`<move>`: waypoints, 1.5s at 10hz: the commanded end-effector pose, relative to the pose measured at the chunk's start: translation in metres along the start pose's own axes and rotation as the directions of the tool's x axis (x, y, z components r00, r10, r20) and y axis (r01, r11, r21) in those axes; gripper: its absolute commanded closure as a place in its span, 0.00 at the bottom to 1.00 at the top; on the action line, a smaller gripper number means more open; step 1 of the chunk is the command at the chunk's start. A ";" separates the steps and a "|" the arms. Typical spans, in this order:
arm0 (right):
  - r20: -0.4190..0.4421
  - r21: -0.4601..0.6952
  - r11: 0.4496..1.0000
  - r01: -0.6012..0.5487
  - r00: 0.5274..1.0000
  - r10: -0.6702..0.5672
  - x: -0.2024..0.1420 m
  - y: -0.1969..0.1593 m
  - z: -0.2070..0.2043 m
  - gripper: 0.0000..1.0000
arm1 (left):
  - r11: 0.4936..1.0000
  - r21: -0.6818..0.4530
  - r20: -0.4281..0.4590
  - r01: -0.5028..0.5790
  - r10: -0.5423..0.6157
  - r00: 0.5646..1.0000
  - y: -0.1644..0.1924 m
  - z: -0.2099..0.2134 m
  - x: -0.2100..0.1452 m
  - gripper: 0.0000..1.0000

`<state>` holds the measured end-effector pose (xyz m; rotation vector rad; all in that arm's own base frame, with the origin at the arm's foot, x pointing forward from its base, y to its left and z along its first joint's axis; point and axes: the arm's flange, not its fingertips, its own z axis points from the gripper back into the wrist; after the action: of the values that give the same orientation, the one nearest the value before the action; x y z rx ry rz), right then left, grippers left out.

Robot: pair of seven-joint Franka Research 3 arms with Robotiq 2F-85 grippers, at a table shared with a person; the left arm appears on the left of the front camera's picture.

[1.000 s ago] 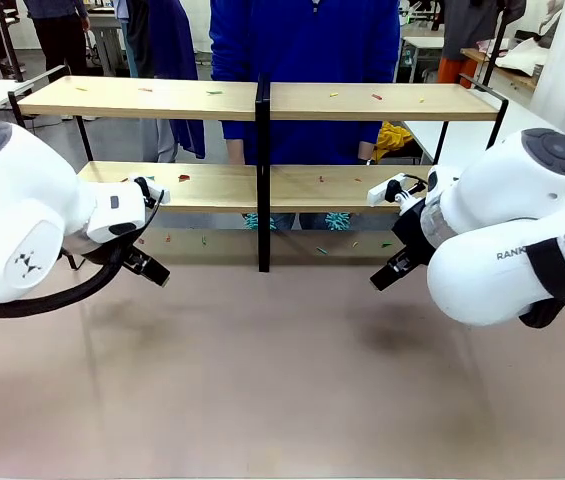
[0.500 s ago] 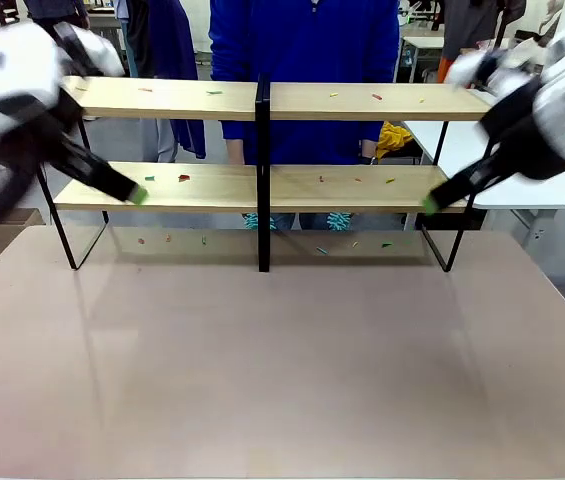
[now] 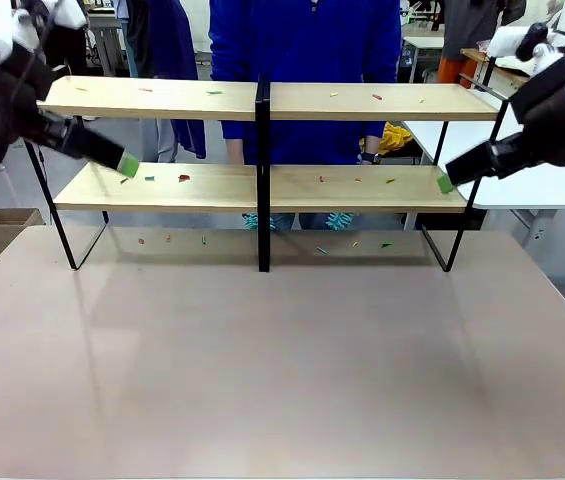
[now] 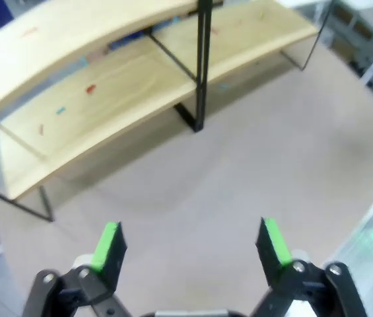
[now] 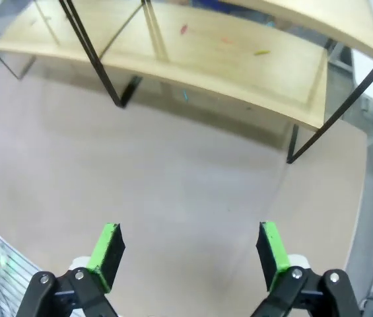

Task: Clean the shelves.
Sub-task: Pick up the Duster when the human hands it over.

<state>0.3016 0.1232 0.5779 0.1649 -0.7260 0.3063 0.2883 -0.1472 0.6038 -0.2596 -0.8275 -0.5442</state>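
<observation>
Spread wide and empty: left gripper [image 4: 193, 241], right gripper [image 5: 189, 244]. Might knock light wooden black-framed shelves [image 3: 362, 188] just ahead if rushed.

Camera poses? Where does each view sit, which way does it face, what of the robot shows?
Front: between the arms, facing across the table at the shelves and a person; left gripper and right gripper flank the shelves.
Left wrist: above the table, looking down at the shelves; own fingers apart.
Right wrist: likewise, own fingers apart.
Shared: shelves, table.
</observation>
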 end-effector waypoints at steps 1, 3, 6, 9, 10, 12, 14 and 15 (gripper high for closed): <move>-0.016 -0.026 0.991 0.134 0.991 -0.135 0.048 0.036 0.010 0.00 | 0.976 0.025 -0.023 -0.217 0.217 0.976 -0.029 0.011 0.041 0.00; -0.010 -0.060 0.998 0.034 0.999 -0.035 0.075 0.065 0.038 0.00 | 0.991 0.056 -0.086 -0.124 0.129 0.988 -0.037 0.040 0.057 0.00; 0.005 -0.091 0.995 -0.039 0.999 0.040 0.086 0.086 0.069 0.00 | 0.997 0.071 -0.118 -0.033 0.041 0.992 -0.046 0.075 0.052 0.00; 0.013 -0.091 0.995 -0.042 0.999 0.043 0.086 0.088 0.069 0.00 | 0.988 0.117 -0.104 0.103 -0.091 0.990 -0.060 0.083 0.047 0.00; 0.012 -0.088 0.995 -0.038 0.999 0.039 0.086 0.086 0.068 0.00 | 0.971 0.175 -0.053 0.163 -0.156 0.986 -0.061 0.090 0.045 0.00; 0.004 -0.081 0.996 -0.036 0.999 0.036 0.086 0.083 0.064 0.00 | 0.940 0.247 0.098 0.234 -0.265 0.959 -0.054 0.107 0.038 0.00; -0.008 -0.075 0.997 -0.036 0.999 0.035 0.086 0.082 0.060 0.00 | 0.936 0.240 0.176 0.257 -0.303 0.937 -0.051 0.113 0.033 0.00; -0.012 -0.073 0.997 -0.037 0.999 0.036 0.087 0.081 0.059 0.00 | 0.935 0.240 0.204 0.262 -0.312 0.928 -0.049 0.114 0.032 0.00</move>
<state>0.2953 0.2071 0.6840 0.0828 -0.7283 0.3120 0.2022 -0.1580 0.7156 0.0036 -1.1340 -0.6781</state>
